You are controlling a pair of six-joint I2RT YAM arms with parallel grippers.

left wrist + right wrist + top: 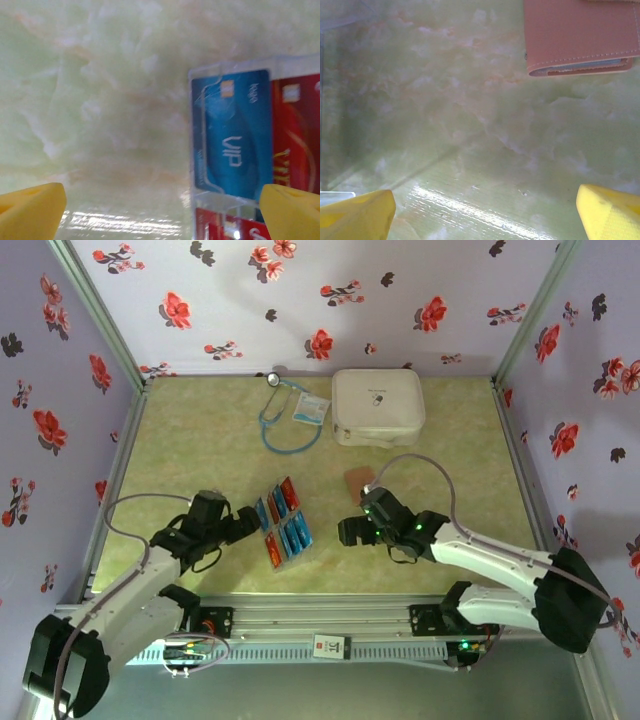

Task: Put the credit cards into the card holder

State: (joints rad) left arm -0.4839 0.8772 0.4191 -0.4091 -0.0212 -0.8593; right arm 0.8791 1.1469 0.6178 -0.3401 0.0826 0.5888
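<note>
We find credit cards (282,520) flat in clear tray (232,64), mid-table, near side; card holder (358,481) just beyond, to right. Left gripper (243,524) at tray's left edge, right gripper (349,531) close by holder: both claws apart, empty. We judge cards light, stiff, slick, hard to lift flat; we would pinch one by exposed short edge

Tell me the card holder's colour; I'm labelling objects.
Card holder: tan-brown, best in right wrist view.
</note>
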